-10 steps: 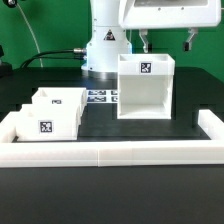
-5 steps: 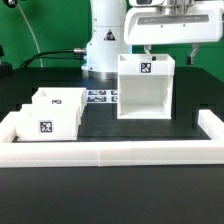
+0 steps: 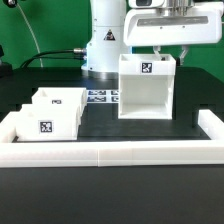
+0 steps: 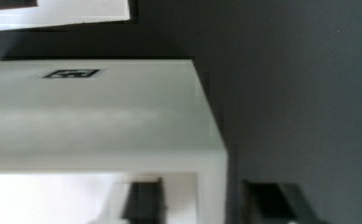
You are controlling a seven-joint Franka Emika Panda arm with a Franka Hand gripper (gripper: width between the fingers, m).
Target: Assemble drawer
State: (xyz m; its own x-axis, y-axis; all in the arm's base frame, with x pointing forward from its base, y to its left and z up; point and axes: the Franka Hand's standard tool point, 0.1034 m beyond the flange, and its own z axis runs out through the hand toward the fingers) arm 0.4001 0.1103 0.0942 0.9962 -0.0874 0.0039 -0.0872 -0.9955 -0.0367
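Where a black surface (image 3: 185, 125) fills the scene, a long low white border wall (image 3: 110, 152) fences it along the near side and both ends. At the far side stands the white arm (image 3: 105, 40), its upper part reaching toward the exterior view's right.

A tall white box shell (image 3: 147, 92) of the drawer stands upright on the surface, toward the exterior view's right, well apart from the border wall. It is hollow and open at the top, with a black-and-white square tag (image 3: 145, 67) near its upper edge. In the wrist view the box shell (image 4: 89, 120) fills the lower left of the picture as a pale block.

Two smaller white trays sit at the exterior view's left, just inside the border wall. The near tray (image 3: 45, 124) and the far tray (image 3: 60, 100) stand side by side, close together, and each shows a square tag on its front.

A flat marker board (image 3: 98, 97) lies between the trays and the box shell, near the arm's base.

Above the box shell's top edge on the exterior view's right hangs the claw (image 3: 170, 52). The wrist view shows the claw (image 4: 204, 190) spread, its two dark fingers (image 4: 267, 200) on either side of one shell wall, not pinching it.
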